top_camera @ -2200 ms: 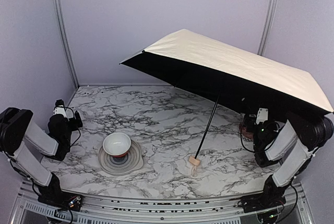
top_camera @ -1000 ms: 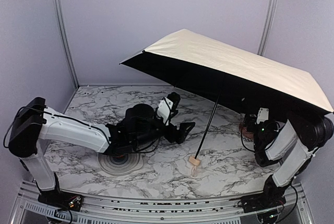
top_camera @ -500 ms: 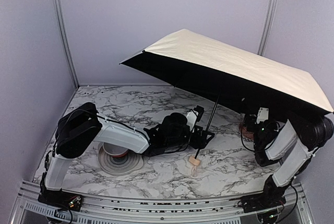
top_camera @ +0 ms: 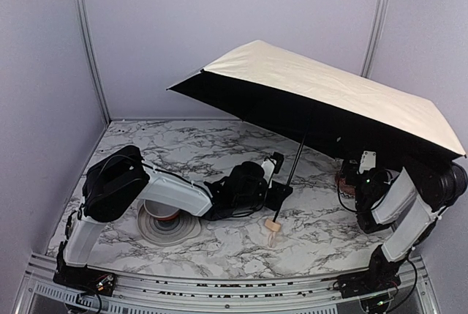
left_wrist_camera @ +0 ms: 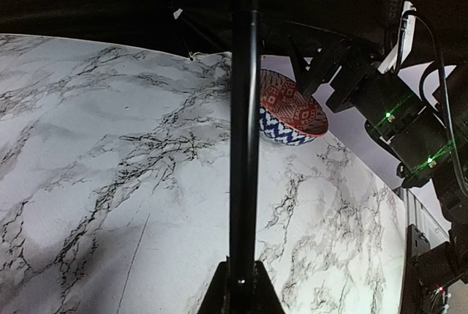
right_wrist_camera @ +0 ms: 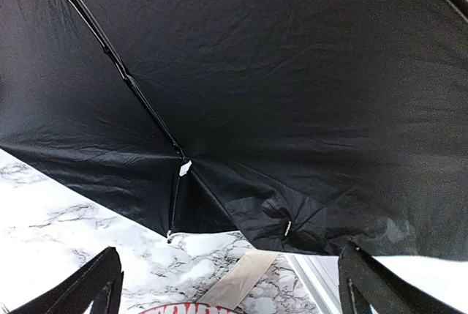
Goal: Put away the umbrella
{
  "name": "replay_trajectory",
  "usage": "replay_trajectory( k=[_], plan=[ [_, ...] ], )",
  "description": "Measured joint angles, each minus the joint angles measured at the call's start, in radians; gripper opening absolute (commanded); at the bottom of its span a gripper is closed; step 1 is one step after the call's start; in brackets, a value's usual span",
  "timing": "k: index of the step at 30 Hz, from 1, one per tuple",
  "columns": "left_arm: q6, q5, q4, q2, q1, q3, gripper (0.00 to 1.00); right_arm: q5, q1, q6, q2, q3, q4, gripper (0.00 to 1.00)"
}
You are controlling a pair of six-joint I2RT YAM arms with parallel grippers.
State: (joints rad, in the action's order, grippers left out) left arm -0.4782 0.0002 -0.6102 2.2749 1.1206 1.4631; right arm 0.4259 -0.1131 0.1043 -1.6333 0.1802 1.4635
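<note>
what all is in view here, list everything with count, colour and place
umbrella: one, cream outside, black inside; open over the table's right half, tan handle on the marble
bowl: one, white with red base; on the plate, partly behind the left arm
plate: one, grey; front left
patterned bowl: one, red and blue; right side, under the canopy
table: one, white marble, black veins
left arm: white and black; stretched across the table, left tool shut on the umbrella's black shaft
right arm: folded at right, right tool open, empty
</note>
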Motion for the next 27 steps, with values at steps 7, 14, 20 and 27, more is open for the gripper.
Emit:
replay_trajectory(
  k=[7,14,20,27],
  plan=[
    [-0.070,0.067,-0.102,-0.018,-0.020,-0.051,0.00,0.000,0.000,0.001,0.018,-0.003,-0.006,0.99],
    [-0.102,0.079,-0.248,-0.126,-0.032,-0.222,0.00,0.027,-0.142,0.104,0.254,0.088,-0.238,1.00],
    [-0.132,0.089,-0.388,-0.232,-0.036,-0.336,0.00,-0.151,-0.178,0.034,0.431,0.356,-0.640,1.00],
    [-0.167,0.124,-0.528,-0.321,-0.035,-0.454,0.00,-0.522,-0.202,-0.161,0.542,0.410,-0.782,1.00]
  ],
)
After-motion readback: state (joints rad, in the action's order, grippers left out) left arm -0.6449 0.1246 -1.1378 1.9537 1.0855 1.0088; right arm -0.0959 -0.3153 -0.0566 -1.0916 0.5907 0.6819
